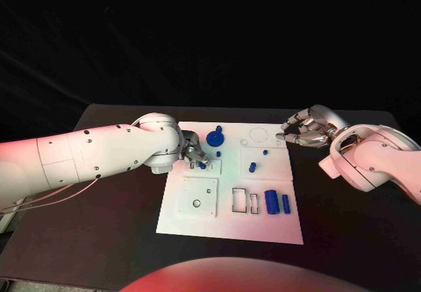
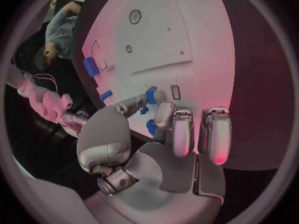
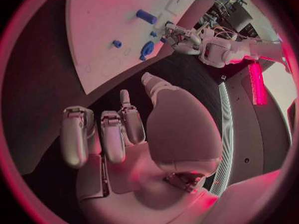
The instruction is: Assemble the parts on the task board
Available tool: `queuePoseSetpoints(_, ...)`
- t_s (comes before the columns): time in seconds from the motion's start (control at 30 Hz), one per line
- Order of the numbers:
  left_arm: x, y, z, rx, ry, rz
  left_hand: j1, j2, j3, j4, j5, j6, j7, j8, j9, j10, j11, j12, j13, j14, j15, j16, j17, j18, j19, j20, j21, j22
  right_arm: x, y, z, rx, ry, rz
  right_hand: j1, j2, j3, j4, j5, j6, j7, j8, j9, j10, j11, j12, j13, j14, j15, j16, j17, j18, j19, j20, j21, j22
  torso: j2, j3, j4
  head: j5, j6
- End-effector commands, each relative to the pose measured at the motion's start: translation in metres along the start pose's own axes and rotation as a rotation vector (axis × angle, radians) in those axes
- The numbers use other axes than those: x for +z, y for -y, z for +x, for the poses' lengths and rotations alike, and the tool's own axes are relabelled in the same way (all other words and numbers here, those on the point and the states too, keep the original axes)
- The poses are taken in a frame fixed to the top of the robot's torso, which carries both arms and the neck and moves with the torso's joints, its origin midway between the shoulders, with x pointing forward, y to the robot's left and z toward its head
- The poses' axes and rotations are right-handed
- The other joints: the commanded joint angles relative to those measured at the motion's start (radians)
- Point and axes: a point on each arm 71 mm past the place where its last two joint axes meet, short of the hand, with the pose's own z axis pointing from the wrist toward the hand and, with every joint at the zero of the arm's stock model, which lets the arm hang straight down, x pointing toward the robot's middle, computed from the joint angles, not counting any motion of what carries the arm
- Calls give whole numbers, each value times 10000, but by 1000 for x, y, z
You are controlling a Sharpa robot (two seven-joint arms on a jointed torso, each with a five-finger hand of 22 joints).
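The white task board (image 1: 230, 207) lies in the middle of the black table. My left hand (image 1: 191, 152) hovers over the board's left-middle area and pinches a small blue part (image 2: 151, 95) between thumb and a finger. Just under those fingers shows another small blue piece (image 2: 151, 128). A round blue part (image 1: 216, 140) sits near the board's far edge. Small blue pegs (image 1: 252, 166) stand at mid-board, and two longer blue parts (image 1: 271, 202) lie near the right edge. My right hand (image 1: 304, 131) hangs off the board's far right corner, fingers loosely bent and apart, holding nothing.
A raised square plate with a small hole (image 1: 198, 197) takes up the board's near left. Outlined slots (image 1: 240, 200) lie beside the two longer parts. Bare black table (image 1: 105, 237) surrounds the board on every side.
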Motion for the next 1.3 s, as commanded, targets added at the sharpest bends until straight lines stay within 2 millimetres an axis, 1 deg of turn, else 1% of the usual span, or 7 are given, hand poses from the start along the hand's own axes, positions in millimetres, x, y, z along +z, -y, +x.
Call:
queuePoseSetpoints(0.03, 2, -1, 9, 181, -580, -91, -124, -9, -28, 83, -117, -31, 52, 64, -30, 7, -10, 56, -9, 1058, -46, 36, 2633, -126, 986, -47, 30, 2599, 0, -1, 0, -69, 17, -95, -94, 20, -8, 77, -50, 20, -16, 48, 14, -20, -36, -38, 784, 1042, -31, 40, 2635, 165, 199, -33, -59, 1733, 4, -3, 3, -12, 6)
queuePoseSetpoints(0.17, 2, -2, 9, 179, -595, -96, -191, -35, -98, 154, -319, -37, 57, 101, -73, 5, -5, 59, -15, 1058, -43, 36, 2633, -124, 983, -44, 26, 2596, 0, -1, 0, -71, 12, -92, -127, 19, -41, 120, -119, 13, -17, 56, 22, -20, -35, -39, 782, 1042, -31, 40, 2635, 167, 196, -33, -69, 1730, 4, -3, 2, -12, 5)
queuePoseSetpoints(0.23, 2, -2, 9, 178, -602, -102, -245, -64, -238, 263, -708, -48, 62, 151, -140, 0, 0, 61, -25, 1058, -39, 36, 2633, -125, 985, -38, 27, 2598, -1, 0, 0, -72, 13, -89, -328, 63, -296, 305, -761, -8, -26, 101, 64, -11, -39, -32, 782, 1042, -33, 40, 2635, 169, 197, -35, -89, 1732, 2, -2, 1, -13, 3)
queuePoseSetpoints(0.37, 2, -2, 9, 181, -612, -108, -215, -131, -649, 472, -1261, -64, 67, 229, -260, -1, 8, 73, -33, 1058, -35, 36, 2633, -124, 983, -31, 25, 2597, -1, 0, 0, -73, 14, -87, -566, 173, -1097, 328, -867, -52, -32, 156, 116, -4, -40, -21, 784, 1042, -36, 40, 2635, 171, 202, -39, -113, 1738, 3, -7, 3, -12, 2)
queuePoseSetpoints(0.6, 2, -4, 9, 191, -595, -112, 186, -143, -1606, 964, -1318, -88, 28, 335, -414, 6, -30, 95, -28, 1058, -65, 36, 2633, -124, 984, -65, 24, 2598, -1, 0, -1, -74, 19, -81, -540, 235, -1320, 332, -855, -66, -32, 172, 131, -11, -42, -28, 775, 1042, -38, 40, 2635, 169, 206, -39, -115, 1744, 2, -8, 9, -16, 0)
queuePoseSetpoints(0.97, -6, -1, 5, -181, -400, 133, 521, -96, -1775, 1119, -1314, -122, 13, 374, -471, -16, -47, 68, -72, 1058, -72, 36, 2633, -119, 969, -78, 5, 2585, 0, 1, -1, -81, 41, -75, -504, 286, -1392, 328, -825, -72, -33, 180, 137, -15, -42, -32, 770, 1042, -39, 40, 2635, 172, 202, -40, -128, 1740, -14, -17, 13, -11, 76)
queuePoseSetpoints(1.3, -26, -4, -27, -350, 186, 324, 876, -192, -1873, 1241, -1316, -406, 73, 218, -644, -302, -14, -228, -424, 1058, 16, 36, 2633, -38, 766, -14, -261, 2400, 1, 3, -2, -103, 74, 17, -443, 341, -1449, 321, -758, -76, -34, 190, 145, -5, -45, -20, 782, 1042, -40, 40, 2635, 170, 208, -41, -123, 1746, -31, 2, 14, -38, 155)
